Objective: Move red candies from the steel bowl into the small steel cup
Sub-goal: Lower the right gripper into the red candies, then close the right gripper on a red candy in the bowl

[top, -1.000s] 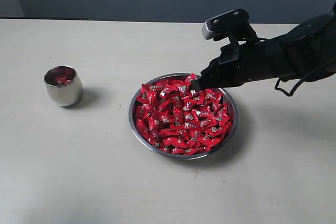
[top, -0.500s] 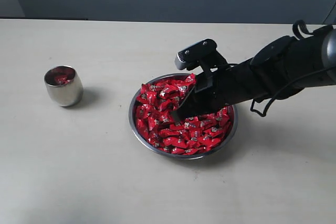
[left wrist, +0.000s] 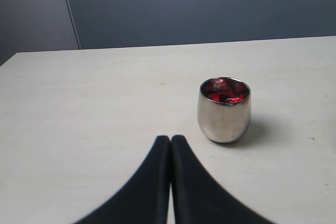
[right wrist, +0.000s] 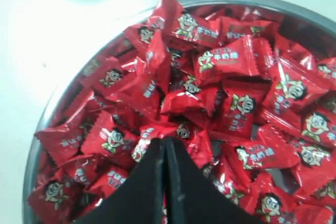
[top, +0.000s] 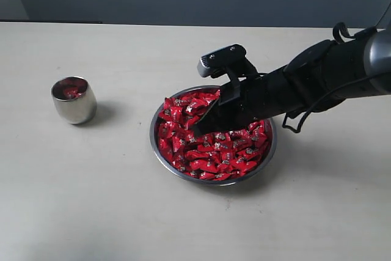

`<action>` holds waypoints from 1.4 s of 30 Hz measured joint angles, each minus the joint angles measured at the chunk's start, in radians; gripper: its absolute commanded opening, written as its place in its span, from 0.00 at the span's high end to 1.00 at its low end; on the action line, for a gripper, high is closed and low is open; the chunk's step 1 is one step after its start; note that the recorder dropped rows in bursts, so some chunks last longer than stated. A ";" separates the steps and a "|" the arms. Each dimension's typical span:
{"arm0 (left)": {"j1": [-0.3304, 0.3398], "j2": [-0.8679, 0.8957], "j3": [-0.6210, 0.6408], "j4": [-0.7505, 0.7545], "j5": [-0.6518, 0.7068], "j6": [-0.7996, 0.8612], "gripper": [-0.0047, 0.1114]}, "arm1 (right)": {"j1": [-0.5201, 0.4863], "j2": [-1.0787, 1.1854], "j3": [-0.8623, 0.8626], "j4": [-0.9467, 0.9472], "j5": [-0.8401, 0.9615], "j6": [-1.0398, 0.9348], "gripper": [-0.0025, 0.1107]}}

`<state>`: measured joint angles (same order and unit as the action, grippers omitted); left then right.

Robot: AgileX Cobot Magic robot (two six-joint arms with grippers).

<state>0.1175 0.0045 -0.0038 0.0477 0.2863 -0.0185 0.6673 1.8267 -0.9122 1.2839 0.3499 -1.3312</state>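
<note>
Change: your right gripper [top: 197,132] has swung in from the far rim of the steel bowl [top: 153,145] and dropped lower. Its tip now hovers just above the heap of red candies [top: 208,148].
Right pincer: clenched, tips pressed together, with nothing visible between them.
Meaning: this is probably the start of another pick, and you would need to part the jaws first.
Left pincer: your left gripper [left wrist: 170,138] is also clenched and empty, pointing towards the small steel cup [left wrist: 224,111].
Bowl: mid-table and piled full of candies.
Cup: upright and well apart to the bowl's left, with some red candies already inside.
</note>
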 measured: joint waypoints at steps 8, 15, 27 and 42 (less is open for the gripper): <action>0.000 0.000 0.000 0.000 0.000 0.000 0.96 | 0.043 0.000 -0.030 0.000 -0.073 0.000 0.99; 0.000 0.000 0.000 0.000 0.000 0.000 0.96 | 0.043 0.017 -0.032 0.000 -0.091 0.012 0.96; 0.000 0.000 0.000 0.000 0.000 0.000 0.96 | 0.043 0.072 -0.032 -0.018 -0.120 0.064 0.65; 0.000 0.000 0.000 0.000 0.000 0.000 0.96 | 0.043 0.088 -0.035 -0.024 -0.163 0.071 0.65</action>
<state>0.1175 0.0045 -0.0038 0.0477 0.2863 -0.0185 0.7107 1.9145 -0.9468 1.2603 0.1865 -1.2602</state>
